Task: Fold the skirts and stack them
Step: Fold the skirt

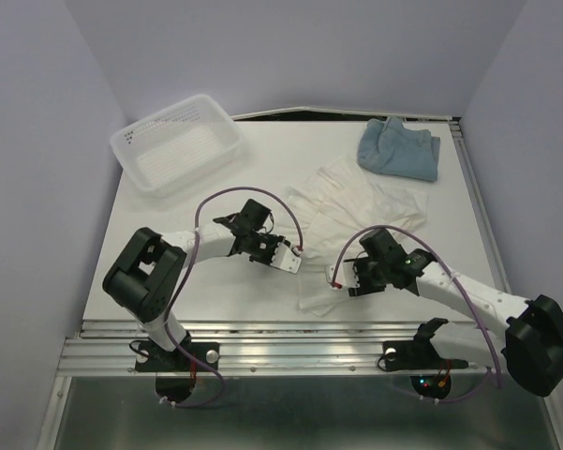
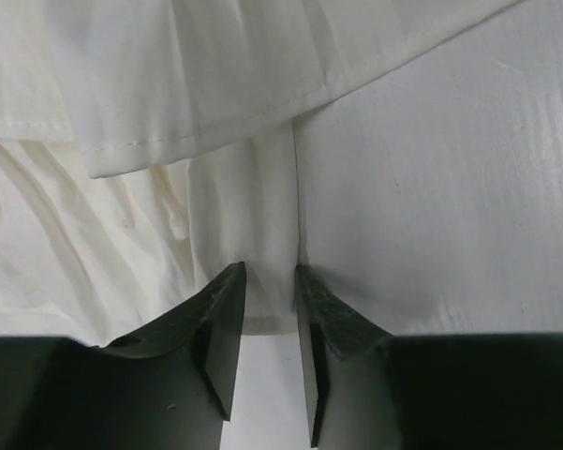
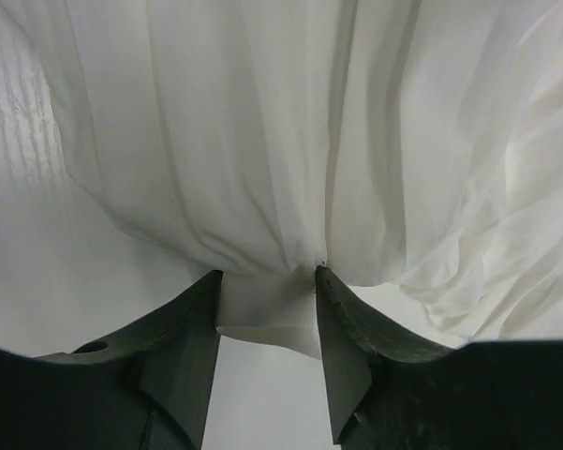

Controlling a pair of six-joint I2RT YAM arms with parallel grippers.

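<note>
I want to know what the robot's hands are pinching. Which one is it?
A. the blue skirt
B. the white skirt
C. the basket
B: in the wrist views the left gripper and the right gripper each have cloth of the white skirt between their fingers, while the blue skirt lies apart at the far right corner and the basket sits far left.

Enclosed work cell.
Lavender walls are enclosing a white bench; a metal rail is edging its near side.

White mesh basket, far-left on table
</note>
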